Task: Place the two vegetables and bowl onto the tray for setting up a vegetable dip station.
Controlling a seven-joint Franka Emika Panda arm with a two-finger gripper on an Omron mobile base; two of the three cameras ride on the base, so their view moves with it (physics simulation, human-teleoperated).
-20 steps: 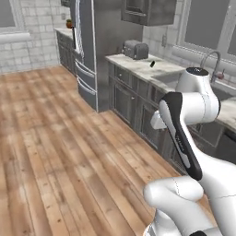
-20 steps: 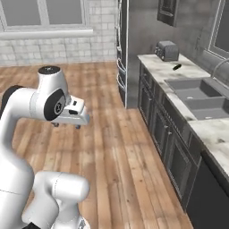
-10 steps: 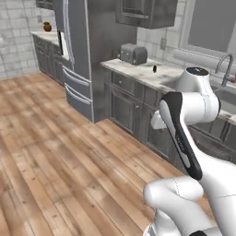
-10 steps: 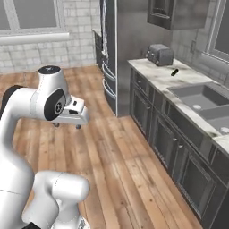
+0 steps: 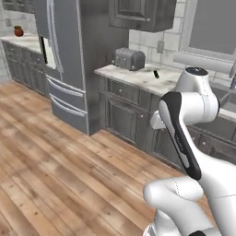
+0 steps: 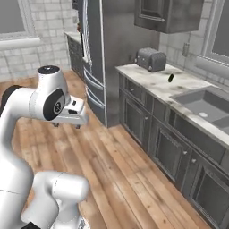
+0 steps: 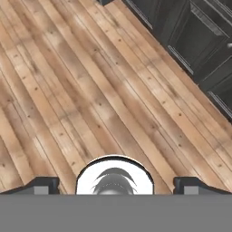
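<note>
Above the plank floor [image 7: 90, 90] the gripper [image 7: 115, 183] hangs spread wide and empty, a dark green vegetable [image 6: 170, 78] lying on the counter [image 6: 152, 80].

The rendered scene is evenly and softly lit; faint sheen is seen on the wooden floor [image 5: 55, 156] before the refrigerator [image 5: 69, 60]. Edges are slightly blurred throughout, and shadows are weak.
</note>
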